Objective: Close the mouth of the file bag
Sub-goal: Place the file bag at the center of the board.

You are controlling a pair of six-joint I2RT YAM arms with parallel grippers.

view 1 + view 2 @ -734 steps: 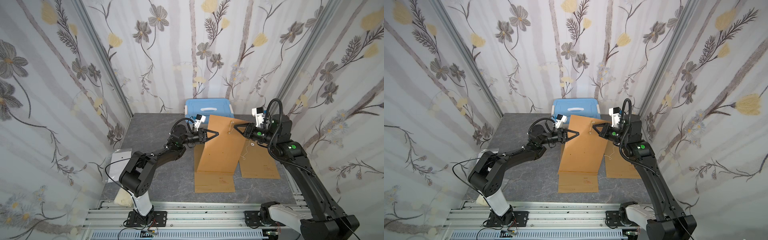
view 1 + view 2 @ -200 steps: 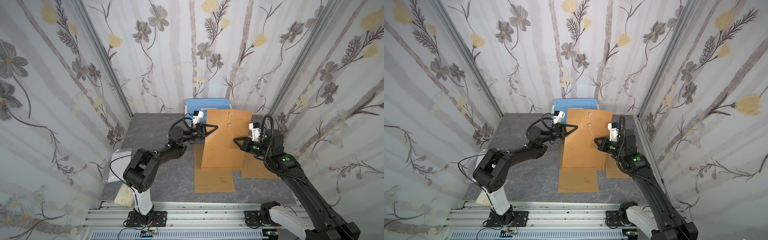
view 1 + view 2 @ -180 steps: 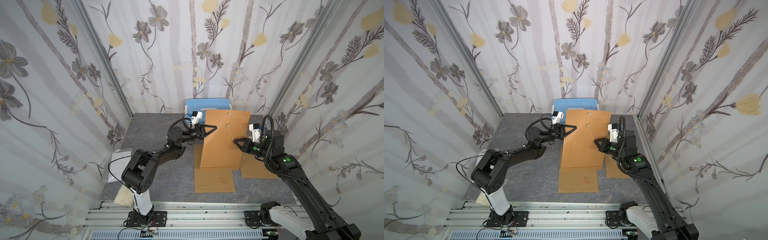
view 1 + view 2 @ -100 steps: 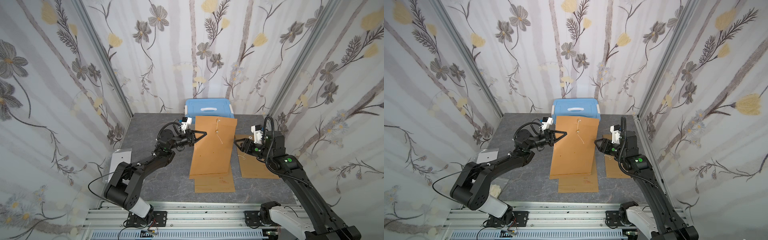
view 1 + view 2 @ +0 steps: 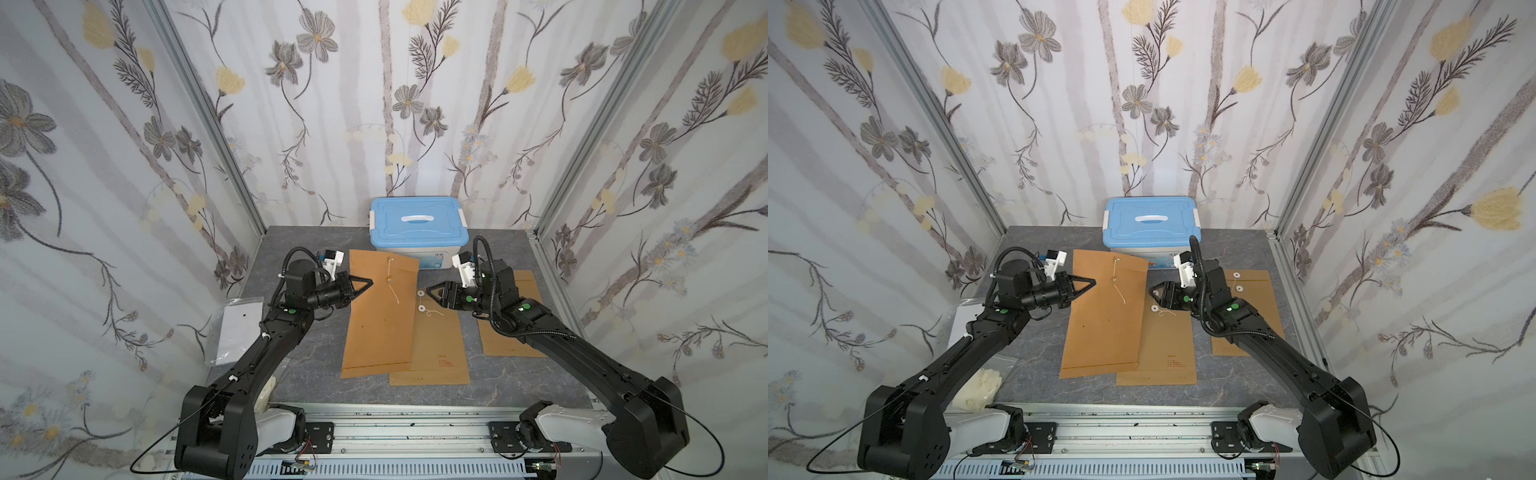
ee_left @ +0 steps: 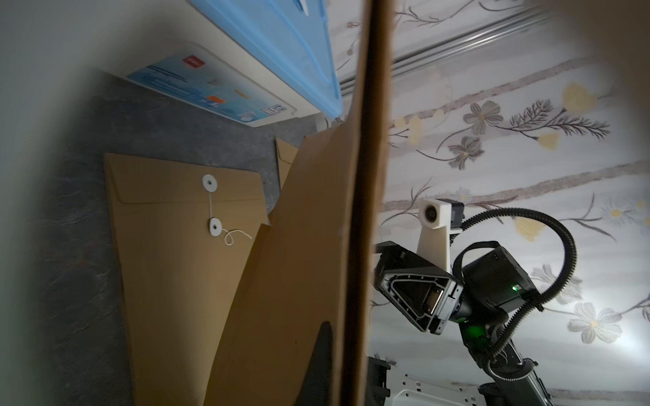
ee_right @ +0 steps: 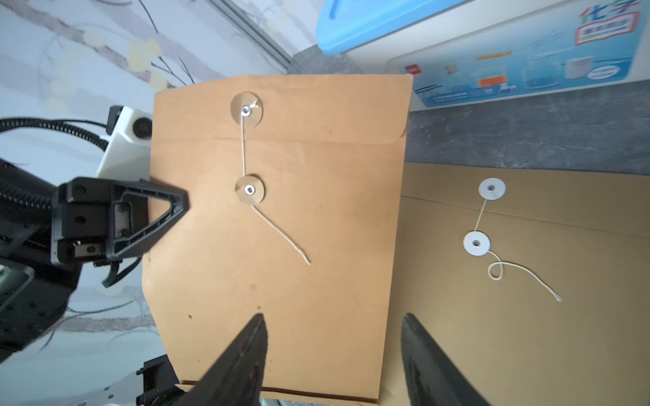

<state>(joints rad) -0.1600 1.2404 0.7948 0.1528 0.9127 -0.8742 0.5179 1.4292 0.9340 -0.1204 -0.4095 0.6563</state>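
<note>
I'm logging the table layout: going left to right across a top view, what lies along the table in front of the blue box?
clear plastic bag → left pincer → held file bag → middle file bag → right-hand file bag

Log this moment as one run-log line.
left gripper: shut on file bag edge | right gripper: open, fingers empty | flap: folded down | string: tail hanging loose

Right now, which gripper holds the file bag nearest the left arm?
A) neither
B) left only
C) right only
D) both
B: the left gripper has its jaws shut on the file bag's edge, while the right gripper's jaws stand open, apart from it.
</note>
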